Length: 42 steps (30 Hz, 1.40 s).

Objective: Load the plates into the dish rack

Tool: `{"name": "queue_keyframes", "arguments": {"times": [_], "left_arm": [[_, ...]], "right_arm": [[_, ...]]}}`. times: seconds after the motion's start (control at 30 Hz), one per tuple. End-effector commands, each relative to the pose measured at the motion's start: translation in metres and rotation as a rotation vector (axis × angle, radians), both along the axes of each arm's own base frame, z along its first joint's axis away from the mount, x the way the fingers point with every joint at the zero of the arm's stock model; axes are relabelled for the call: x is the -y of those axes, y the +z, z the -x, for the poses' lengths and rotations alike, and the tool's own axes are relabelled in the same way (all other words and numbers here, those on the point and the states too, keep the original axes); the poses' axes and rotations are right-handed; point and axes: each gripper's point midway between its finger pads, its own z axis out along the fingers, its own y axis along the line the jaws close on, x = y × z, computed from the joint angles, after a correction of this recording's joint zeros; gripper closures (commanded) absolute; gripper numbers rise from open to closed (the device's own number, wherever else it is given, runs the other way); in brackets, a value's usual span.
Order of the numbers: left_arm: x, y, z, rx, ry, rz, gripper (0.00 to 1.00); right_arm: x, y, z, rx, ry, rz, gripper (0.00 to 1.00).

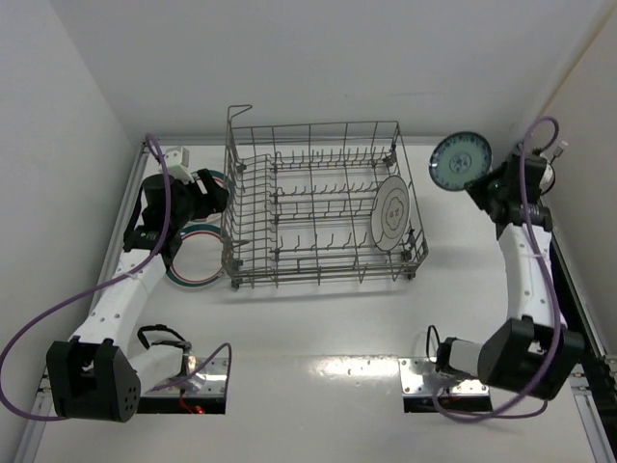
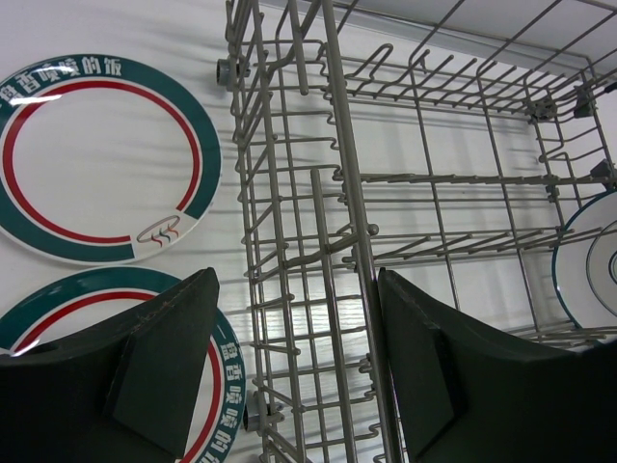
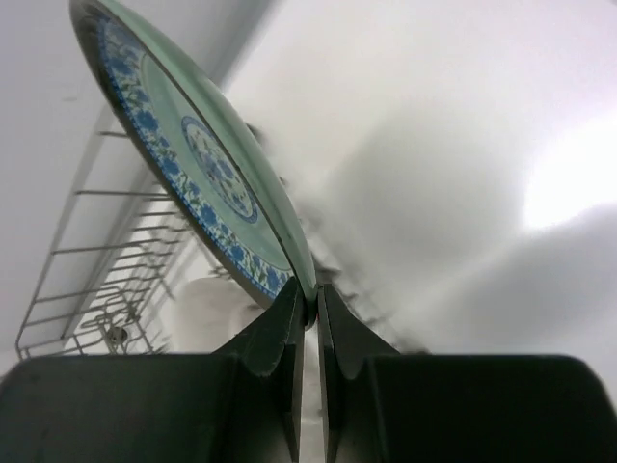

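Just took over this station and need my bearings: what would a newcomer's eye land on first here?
The small teal-blue patterned plate stands out, pinched by its rim in the shut right gripper, lifted to the right of the dish rack. Inside the rack, one white plate stands on edge at its right end. Left of the rack, two green-and-red banded plates lie flat by the open left gripper.
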Motion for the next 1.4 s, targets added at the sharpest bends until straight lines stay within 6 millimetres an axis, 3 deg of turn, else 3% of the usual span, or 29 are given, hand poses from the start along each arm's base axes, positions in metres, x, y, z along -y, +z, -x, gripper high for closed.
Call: {"name": "queue_keyframes", "arguments": {"times": [0.0, 0.13, 0.17, 0.23, 0.27, 0.33, 0.37, 0.67, 0.9, 1.03, 1.37], "left_arm": [[-0.012, -0.009, 0.002, -0.045, 0.033, -0.047, 0.37], [-0.012, -0.009, 0.002, -0.045, 0.032, -0.047, 0.37], [-0.012, -0.009, 0.002, -0.045, 0.032, -0.047, 0.37], [-0.012, -0.012, 0.001, -0.054, 0.032, -0.048, 0.37], [-0.012, -0.012, 0.001, -0.055, 0.032, -0.048, 0.37], [-0.012, -0.012, 0.001, -0.055, 0.032, -0.048, 0.37], [-0.012, -0.012, 0.001, -0.055, 0.032, -0.048, 0.37], [-0.012, -0.012, 0.001, -0.055, 0.032, -0.048, 0.37], [-0.012, -0.015, 0.000, -0.064, 0.032, -0.048, 0.37], [-0.012, -0.015, 0.000, -0.064, 0.032, -0.048, 0.37], [-0.012, -0.015, 0.000, -0.064, 0.032, -0.048, 0.37]], "right_arm": [[0.009, 0.081, 0.002, 0.140, -0.061, 0.258, 1.00], [-0.026, 0.105, 0.001, 0.147, 0.023, 0.412, 1.00], [-0.047, 0.099, 0.002, 0.125, 0.098, 0.447, 1.00], [-0.062, 0.099, 0.002, 0.097, 0.134, 0.494, 1.00], [-0.085, 0.093, 0.001, 0.084, 0.199, 0.511, 1.00], [-0.096, 0.078, 0.004, 0.038, 0.228, 0.561, 1.00], [-0.112, 0.069, 0.009, 0.020, 0.269, 0.577, 1.00], [-0.150, 0.016, 0.012, -0.224, 0.352, 0.770, 1.00], [-0.176, -0.011, 0.008, -0.328, 0.408, 0.873, 1.00], [-0.184, -0.045, 0.006, -0.450, 0.416, 0.915, 1.00], [-0.211, -0.074, 0.017, -0.505, 0.510, 0.820, 1.00]]}}
